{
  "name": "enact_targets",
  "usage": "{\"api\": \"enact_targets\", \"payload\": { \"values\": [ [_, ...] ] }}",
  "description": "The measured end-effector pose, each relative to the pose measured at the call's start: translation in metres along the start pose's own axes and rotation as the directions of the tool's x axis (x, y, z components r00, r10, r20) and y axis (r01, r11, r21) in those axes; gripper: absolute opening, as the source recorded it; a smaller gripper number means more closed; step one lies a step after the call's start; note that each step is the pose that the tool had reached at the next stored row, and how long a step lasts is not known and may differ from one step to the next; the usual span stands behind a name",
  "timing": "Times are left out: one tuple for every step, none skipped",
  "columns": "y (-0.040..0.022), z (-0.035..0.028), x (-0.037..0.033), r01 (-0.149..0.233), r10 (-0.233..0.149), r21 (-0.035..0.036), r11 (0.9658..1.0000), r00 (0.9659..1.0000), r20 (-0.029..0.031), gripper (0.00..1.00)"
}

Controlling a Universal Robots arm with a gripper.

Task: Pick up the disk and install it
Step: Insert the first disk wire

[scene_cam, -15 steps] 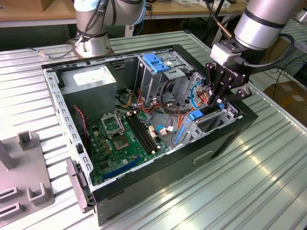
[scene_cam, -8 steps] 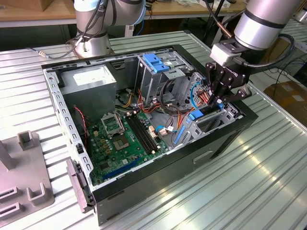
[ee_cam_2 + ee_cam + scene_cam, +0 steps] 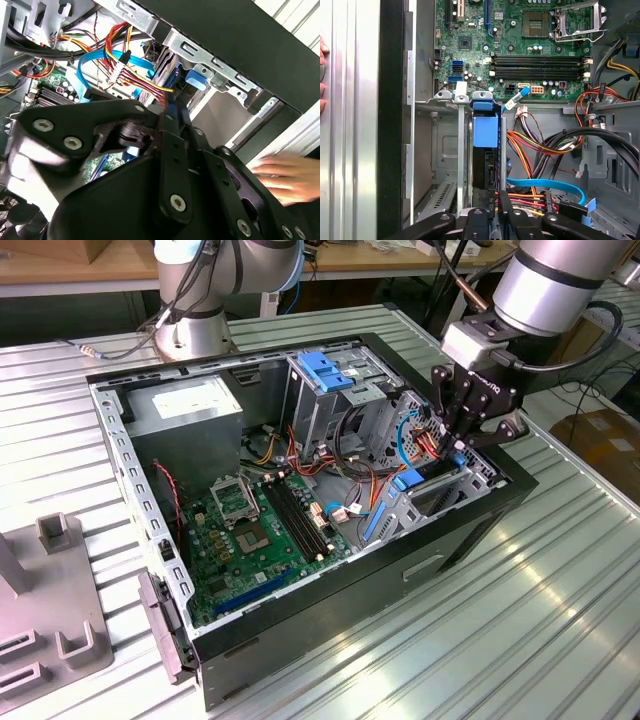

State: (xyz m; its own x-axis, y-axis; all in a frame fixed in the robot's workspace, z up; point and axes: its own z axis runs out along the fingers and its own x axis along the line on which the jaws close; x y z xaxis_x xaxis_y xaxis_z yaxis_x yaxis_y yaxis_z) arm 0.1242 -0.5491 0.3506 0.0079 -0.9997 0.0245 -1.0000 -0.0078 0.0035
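The disk (image 3: 485, 131) stands on edge in a slot of the silver drive cage (image 3: 445, 150) at the case's corner on the exterior view's right. Its bright blue carrier (image 3: 408, 480) shows at the end toward the motherboard, with a dark body behind it. My gripper (image 3: 462, 445) reaches down into the case over that cage. In the first wrist view its black fingers (image 3: 512, 220) sit close on either side of the disk's near edge, but the gripper (image 3: 495, 207) is not yet shut on the disk. In the second wrist view the black linkages hide the grip point.
Red, yellow and blue cables (image 3: 540, 145) crowd the bay beside the disk. The motherboard (image 3: 260, 530), a grey power supply box (image 3: 190, 410) and a blue tab on a cage (image 3: 325, 370) fill the case. A person's hand (image 3: 290, 175) rests outside the case wall. A grey fixture (image 3: 50, 610) stands on the table.
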Motion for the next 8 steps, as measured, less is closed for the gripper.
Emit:
{"api": "enact_targets", "payload": {
  "values": [
    [0.0,-0.0001,0.0,0.0,0.0,0.0,1.0,1.0,-0.0002,0.16],
    [0.0,-0.0001,0.0,0.0,0.0,0.0,1.0,1.0,-0.0001,0.16],
    [0.0,-0.0001,0.0,0.0,0.0,0.0,1.0,1.0,-0.0001,0.1],
    [0.0,-0.0001,0.0,0.0,0.0,0.0,1.0,1.0,-0.0001,0.1],
    [0.0,-0.0002,0.0,0.0,0.0,-0.0001,1.0,1.0,-0.0001,0.1],
    [0.0,-0.0002,0.0,0.0,0.0,-0.0001,1.0,1.0,-0.0001,0.1],
    [0.0,-0.0003,0.0,0.0,0.0,0.0,1.0,1.0,-0.0001,0.1],
    [0.0,-0.0003,0.0,0.0,0.0,0.0,1.0,1.0,-0.0002,0.1]
  ]
}}
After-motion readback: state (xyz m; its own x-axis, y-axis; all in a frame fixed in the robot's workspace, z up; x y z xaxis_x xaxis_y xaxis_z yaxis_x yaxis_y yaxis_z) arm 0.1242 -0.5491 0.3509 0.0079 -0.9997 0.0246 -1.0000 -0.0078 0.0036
